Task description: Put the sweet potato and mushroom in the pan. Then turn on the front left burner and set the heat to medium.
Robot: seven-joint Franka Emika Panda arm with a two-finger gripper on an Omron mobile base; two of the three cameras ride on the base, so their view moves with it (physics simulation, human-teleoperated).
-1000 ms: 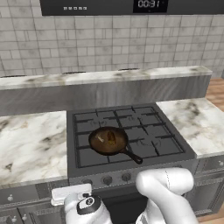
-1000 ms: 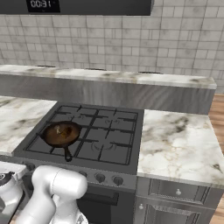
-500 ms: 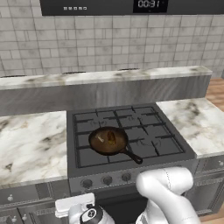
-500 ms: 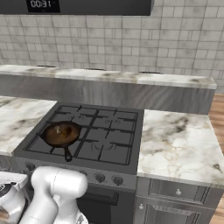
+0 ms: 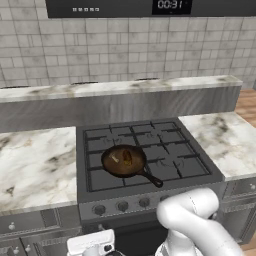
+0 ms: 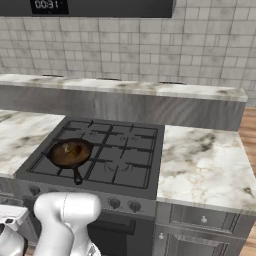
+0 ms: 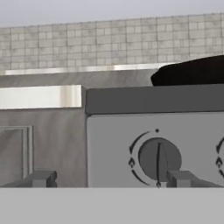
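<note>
Looking from the left base view, the pan sits on the front left burner of the stove, handle toward the front right. Inside lie the sweet potato, reddish-brown, and a small pale piece that seems to be the mushroom. So the first part looks done; the burner is left to turn on.

From the right base view, the pan keeps the same place, with brownish contents inside, too small to separate.

From the hand view, the gripper faces the stove front, jaws spread wide and empty, one tip just before a round dark knob. It touches nothing yet, it seems.
</note>
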